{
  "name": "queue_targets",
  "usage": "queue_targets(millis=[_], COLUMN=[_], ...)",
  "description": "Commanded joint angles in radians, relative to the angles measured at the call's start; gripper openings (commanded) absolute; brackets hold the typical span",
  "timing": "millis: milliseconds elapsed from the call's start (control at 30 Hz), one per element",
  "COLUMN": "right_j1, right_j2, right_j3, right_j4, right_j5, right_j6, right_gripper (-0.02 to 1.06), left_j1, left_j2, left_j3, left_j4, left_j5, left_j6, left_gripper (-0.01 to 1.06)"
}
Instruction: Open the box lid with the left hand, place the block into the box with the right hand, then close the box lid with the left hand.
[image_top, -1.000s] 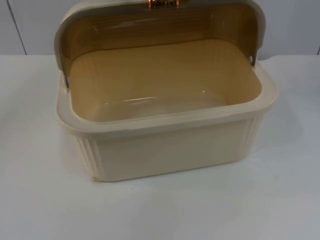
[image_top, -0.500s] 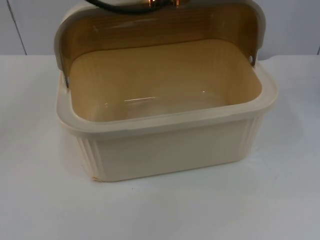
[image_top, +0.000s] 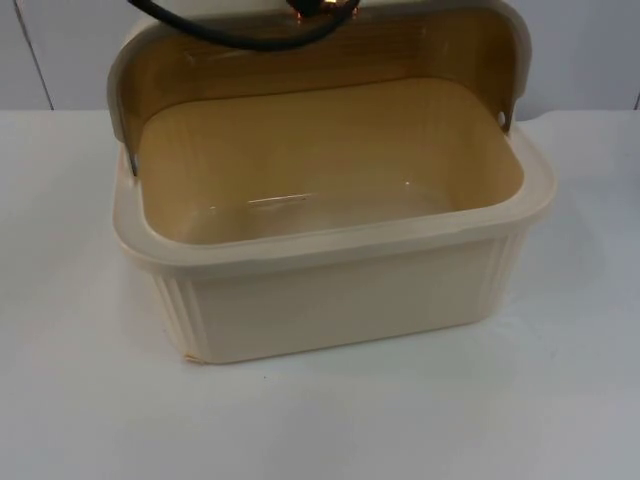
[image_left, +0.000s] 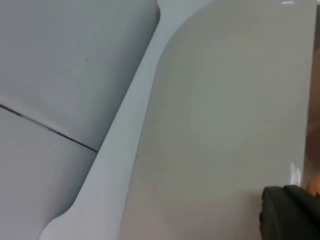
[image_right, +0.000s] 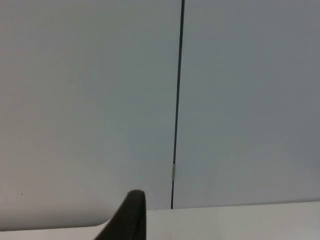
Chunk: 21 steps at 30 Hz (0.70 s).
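A cream box (image_top: 340, 300) stands in the middle of the table with its amber-tinted lid (image_top: 300, 50) swung up and back. Its inside shows a bare floor. A copper handle (image_top: 320, 6) sits at the lid's top edge, with a dark part of my left arm around it. In the left wrist view my left gripper (image_left: 290, 212) is right against the lid's pale outer face (image_left: 225, 125), next to an orange bit of the handle (image_left: 315, 186). My right gripper (image_right: 127, 215) waits off to the side, facing the grey partition wall (image_right: 90, 100).
White table (image_top: 90, 400) lies open in front of the box and on both sides of it. The grey wall (image_top: 60, 50) with a dark vertical seam (image_right: 177, 100) closes off the back.
A dark part of my left arm has come into the top view over the lid's top edge, by the handle. Box and lid stand as before.
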Motion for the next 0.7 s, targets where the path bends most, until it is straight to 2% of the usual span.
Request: queue_targets(millis=[0,100,500,667], right_j1=[-0.003,-0.003,0.088,0.09], right_j2=[-0.004,-0.004,-0.004,-0.004], right_j3=[-0.004,-0.004,-0.004,-0.004], right_j4=[0.004,0.025,0.021,0.022], right_j5=[-0.019,-0.019,-0.019,-0.019], right_j6=[-0.003,-0.003,-0.022,-0.02], right_gripper=[1.0,1.0,1.0,1.0], left_j1=[-0.015,-0.048,-0.161,-0.169], left_j2=[-0.022,-0.044,-0.079,-0.152], left_j3=[0.056,0.117,0.219,0.344], left_j4=[0.021,-0.016,0.044,0.046], left_j5=[0.002,-0.063,-0.117,-0.247], left_j6=[-0.012,-0.012,-0.048,-0.048], left_gripper=[0.0,0.0,0.0,0.0])
